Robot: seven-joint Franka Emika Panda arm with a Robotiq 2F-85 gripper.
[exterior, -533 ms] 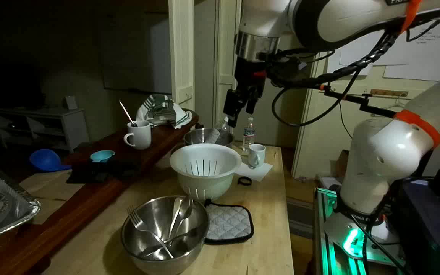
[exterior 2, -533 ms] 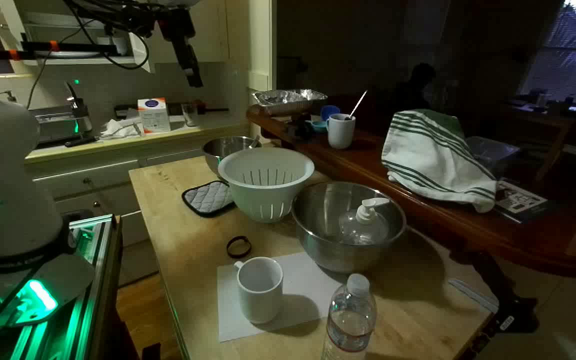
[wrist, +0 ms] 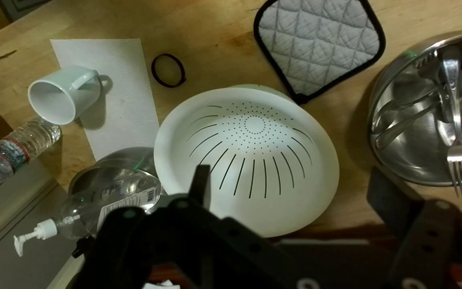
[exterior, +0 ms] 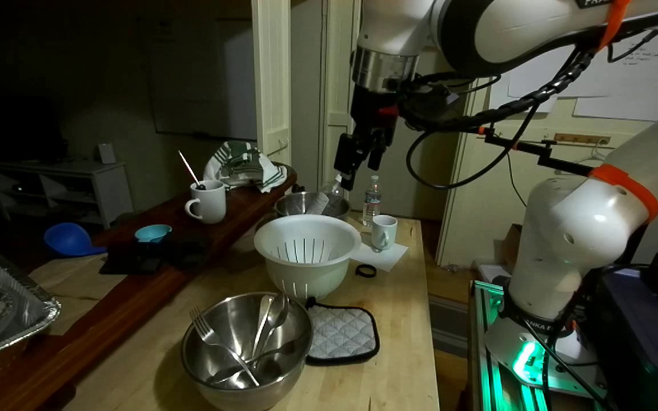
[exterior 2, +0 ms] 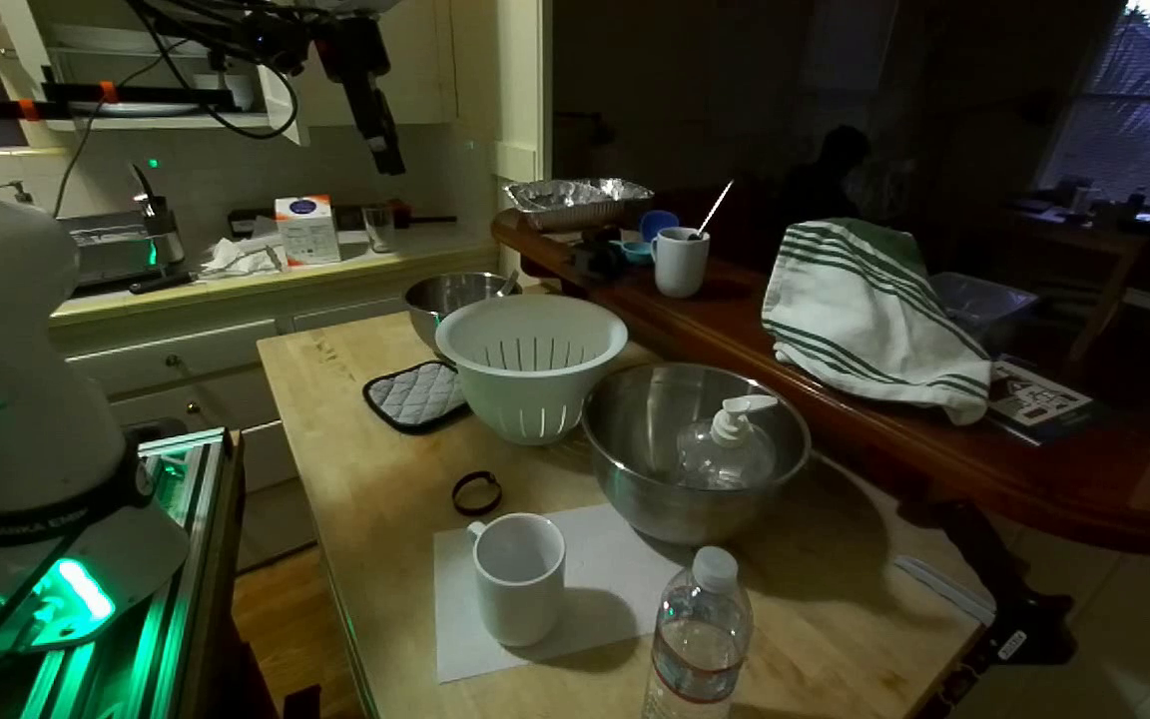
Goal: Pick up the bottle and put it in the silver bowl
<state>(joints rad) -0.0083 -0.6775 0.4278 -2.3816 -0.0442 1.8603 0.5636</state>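
Wrist view, for all sides below: the bottle [wrist: 16, 150] is leftmost, well left of the strainer [wrist: 247, 160]. Both exterior views show it upright and capped; this stance likely suits a grasp around its sides. Also left of the strainer, the mug [wrist: 64, 94] stands on a sheet of paper [wrist: 120, 76], which probably serves as a mat. Just beside the strainer, on its left, a metal bowl [exterior 2: 665, 499] contains a pump bottle [exterior 2: 730, 454], clearest in an exterior view; the bowl wall presumably limits tipping. The gripper [wrist: 289, 180] hangs high; its jaws stand wide apart, with the strainer showing between them and nothing held. The height probably keeps it clear of rims. To the strainer's right, the pot holder [wrist: 319, 42] lies flat. Farther right of the strainer, the cutlery bowl [wrist: 419, 158] carries a fork [wrist: 458, 150] across its rim, apparently too long to settle inside. Either bowl may be the task's silver one; which cannot be told.
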